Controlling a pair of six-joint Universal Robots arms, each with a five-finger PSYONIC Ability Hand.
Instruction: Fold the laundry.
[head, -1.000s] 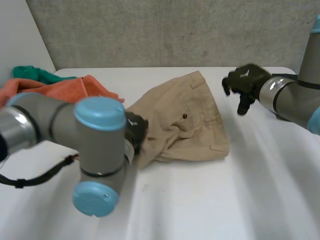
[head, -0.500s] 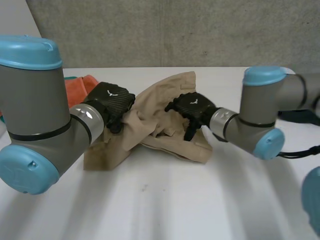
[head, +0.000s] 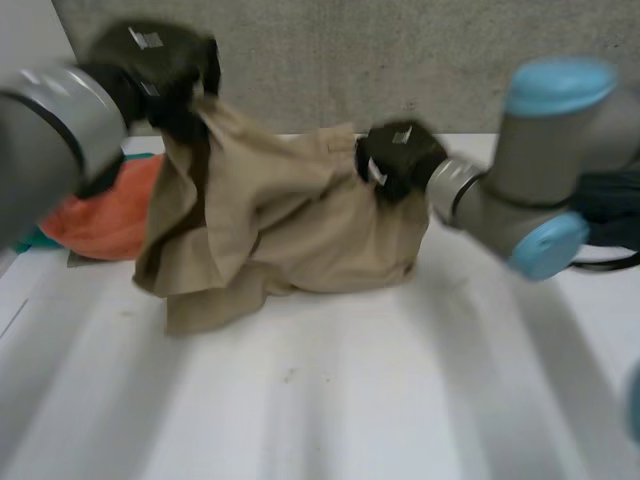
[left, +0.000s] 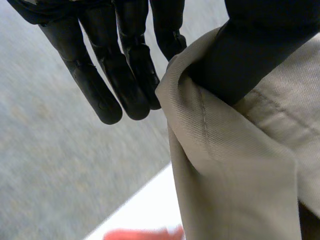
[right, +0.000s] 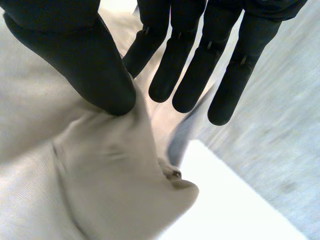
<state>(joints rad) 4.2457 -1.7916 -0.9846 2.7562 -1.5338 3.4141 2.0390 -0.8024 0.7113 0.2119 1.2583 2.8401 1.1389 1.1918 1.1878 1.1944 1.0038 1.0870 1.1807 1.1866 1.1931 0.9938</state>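
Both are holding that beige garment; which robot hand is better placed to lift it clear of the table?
Probably the left robot hand: it pinches the beige garment high up, cloth hanging below. The right robot hand grips lower, cloth under it resting on the table.

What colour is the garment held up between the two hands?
Plain khaki tan; the garment shows best in the head view.

Raised left robot hand (head: 160, 68), lower right robot hand (head: 400, 160), each thumb pinching cloth (head: 300, 210).
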